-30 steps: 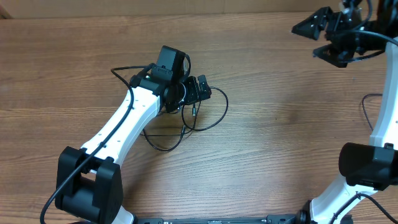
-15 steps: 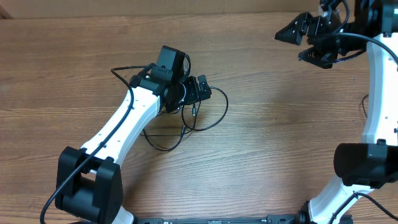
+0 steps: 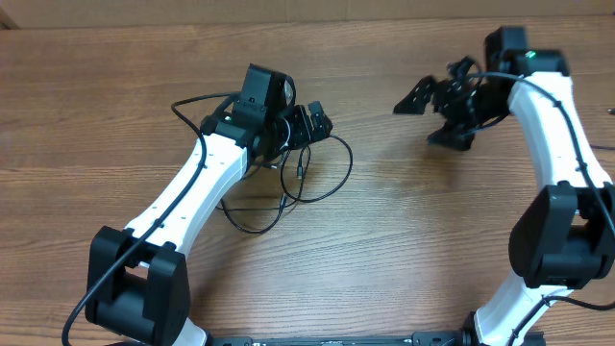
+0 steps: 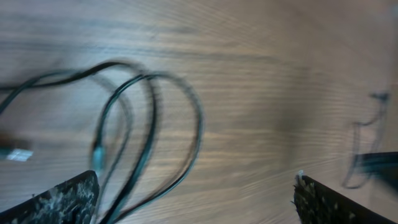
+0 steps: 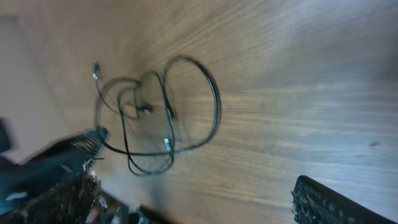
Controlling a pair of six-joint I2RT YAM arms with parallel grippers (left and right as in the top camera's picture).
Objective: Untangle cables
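Note:
The cables (image 3: 309, 183) are thin black cords lying in loose overlapping loops on the wooden table, left of centre. They also show blurred in the left wrist view (image 4: 149, 130) and in the right wrist view (image 5: 168, 118). My left gripper (image 3: 309, 125) hangs open just above the upper part of the loops, with nothing between its fingers. My right gripper (image 3: 430, 115) is open and empty over bare wood, well to the right of the cables.
The wooden table (image 3: 413, 250) fills the view. A cardboard-coloured edge (image 3: 144, 12) runs along the back. A thicker arm wire loops at the far right (image 3: 603, 144).
My right arm has swung down and left from the back right corner toward the table's middle. My left gripper has shifted slightly up and right over the cables.

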